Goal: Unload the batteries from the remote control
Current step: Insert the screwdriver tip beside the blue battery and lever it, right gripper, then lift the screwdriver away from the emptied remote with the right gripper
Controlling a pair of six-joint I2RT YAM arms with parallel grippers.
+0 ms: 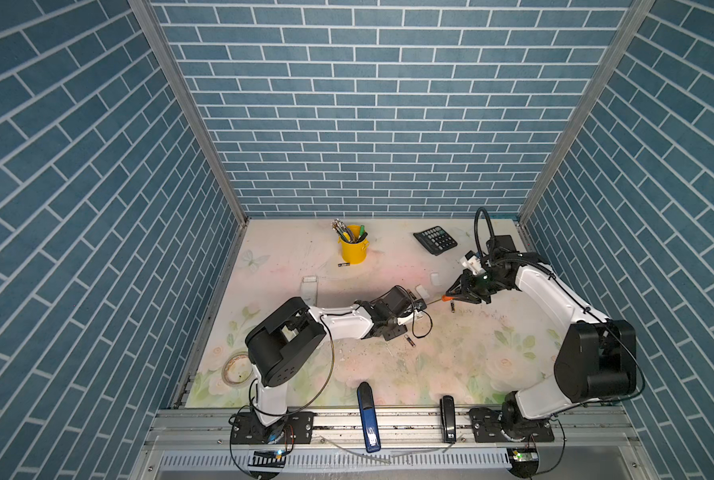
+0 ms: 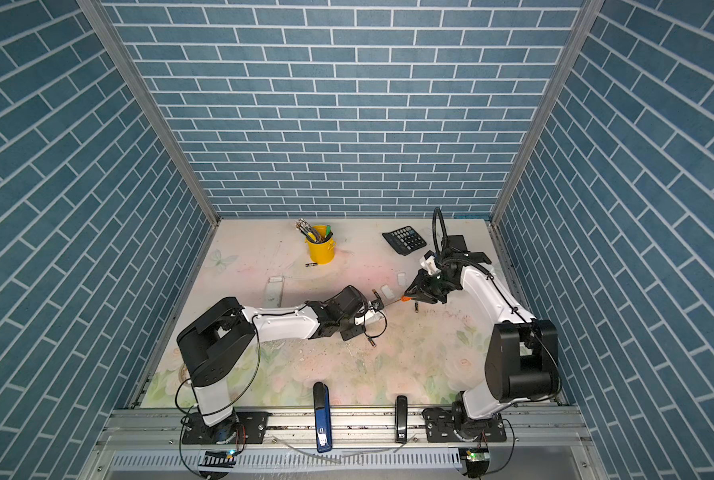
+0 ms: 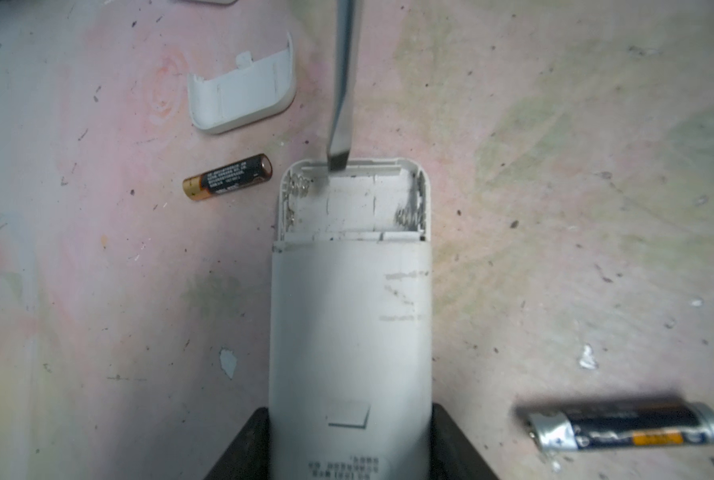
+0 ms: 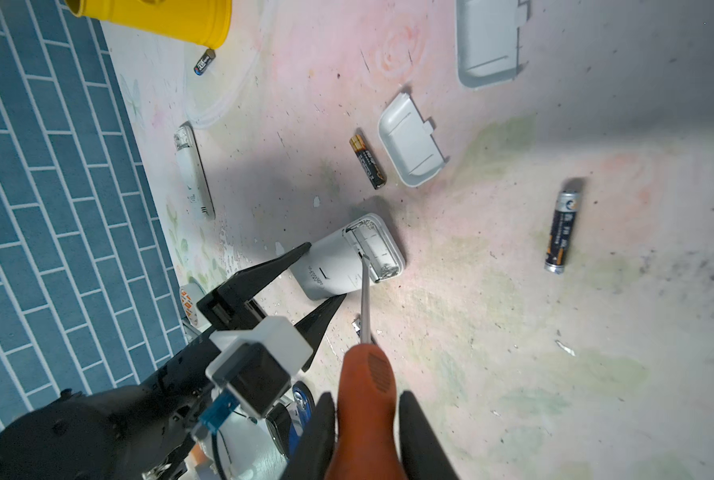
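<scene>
Jaws of the left gripper [image 3: 350, 411] were clamped on the long sides of the white remote control [image 3: 351, 316], which faced back-up with its battery bay [image 3: 353, 203] uncovered and bare spring contacts showing inside. Opposite it, the right gripper [image 4: 367, 399] was clenched on the orange handle of a screwdriver [image 4: 365, 361], whose flat tip hovered above the open bay. Out on the surface [image 3: 554, 166], outside the remote control, lay a gold-ended battery [image 3: 227, 177] just beside a white cover [image 3: 243, 89]. A silver-capped battery [image 3: 629, 426] lay on the remote control's other side, near the left gripper. A third battery [image 4: 561, 230] lay well apart from the bay, and a fourth battery [image 4: 204, 62] lay just beside the yellow cup [image 4: 151, 16]. A second cover [image 4: 488, 41] and a second remote [image 4: 193, 170] lay farther off.
</scene>
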